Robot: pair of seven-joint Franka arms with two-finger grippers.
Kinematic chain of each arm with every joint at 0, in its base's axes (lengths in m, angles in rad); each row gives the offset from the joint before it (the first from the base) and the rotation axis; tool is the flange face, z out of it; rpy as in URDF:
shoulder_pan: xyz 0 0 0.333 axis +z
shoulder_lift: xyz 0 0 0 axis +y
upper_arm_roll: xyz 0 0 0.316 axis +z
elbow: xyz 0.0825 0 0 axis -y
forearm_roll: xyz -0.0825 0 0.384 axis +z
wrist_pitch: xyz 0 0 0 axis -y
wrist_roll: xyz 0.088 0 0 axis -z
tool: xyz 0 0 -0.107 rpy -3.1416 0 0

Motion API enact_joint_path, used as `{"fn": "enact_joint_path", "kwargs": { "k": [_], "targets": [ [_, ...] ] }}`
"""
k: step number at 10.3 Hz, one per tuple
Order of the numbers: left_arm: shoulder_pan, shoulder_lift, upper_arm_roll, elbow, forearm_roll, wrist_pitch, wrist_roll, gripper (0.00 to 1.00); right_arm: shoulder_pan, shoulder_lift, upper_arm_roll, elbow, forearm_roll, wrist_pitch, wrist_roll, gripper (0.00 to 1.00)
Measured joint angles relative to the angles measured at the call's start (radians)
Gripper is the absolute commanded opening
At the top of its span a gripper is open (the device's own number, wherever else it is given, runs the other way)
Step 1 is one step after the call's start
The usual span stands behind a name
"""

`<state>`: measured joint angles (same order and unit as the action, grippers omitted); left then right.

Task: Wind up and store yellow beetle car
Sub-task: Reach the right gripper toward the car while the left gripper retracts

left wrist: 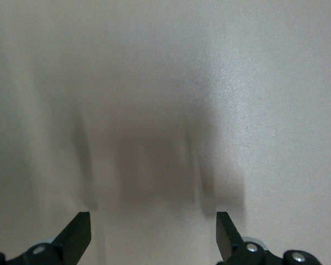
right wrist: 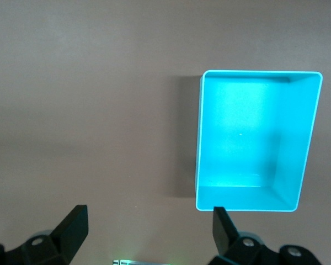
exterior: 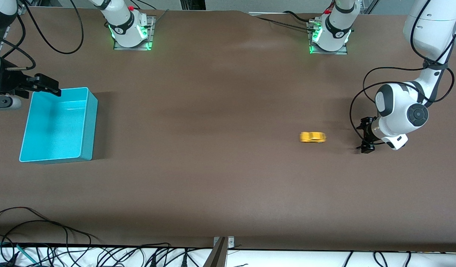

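Resting on table [exterior: 220,167]: yellow beetle car [exterior: 312,137], blurred, free of both grippers, toward the left arm's end.
Left gripper [exterior: 365,135]: at the car's 3 o'clock in the front view, near it but apart, low by the tabletop; fingers [left wrist: 77,234] spread wide, grasping nothing.
Right gripper [exterior: 46,84]: over the turquoise bin [exterior: 87,122] rim at its 12 o'clock edge; fingers [right wrist: 71,226] released, empty.
Turquoise bin: at the right arm's end, well apart from the car, with nothing visible inside.

Yellow beetle car [exterior: 312,137] motion-blurred, details unreadable; right claw [exterior: 46,85] body cut off at frame edge.
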<state>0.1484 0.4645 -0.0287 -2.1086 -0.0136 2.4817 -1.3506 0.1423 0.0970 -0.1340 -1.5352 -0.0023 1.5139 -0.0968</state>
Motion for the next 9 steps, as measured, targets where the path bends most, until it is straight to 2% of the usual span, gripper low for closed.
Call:
{"fn": "enact_joint_path", "kwargs": {
  "k": [5,9],
  "targets": [
    [-0.009,-0.011,-0.031,0.193,0.012,-0.206,0.119,1.0,0.028,0.001,0.001,0.0,0.0,0.001,0.0,1.0],
    [-0.006,-0.07,-0.034,0.283,0.012,-0.351,0.483,1.0,0.028,0.005,-0.001,0.0,0.0,0.001,0.0,1.0]
  ]
}}
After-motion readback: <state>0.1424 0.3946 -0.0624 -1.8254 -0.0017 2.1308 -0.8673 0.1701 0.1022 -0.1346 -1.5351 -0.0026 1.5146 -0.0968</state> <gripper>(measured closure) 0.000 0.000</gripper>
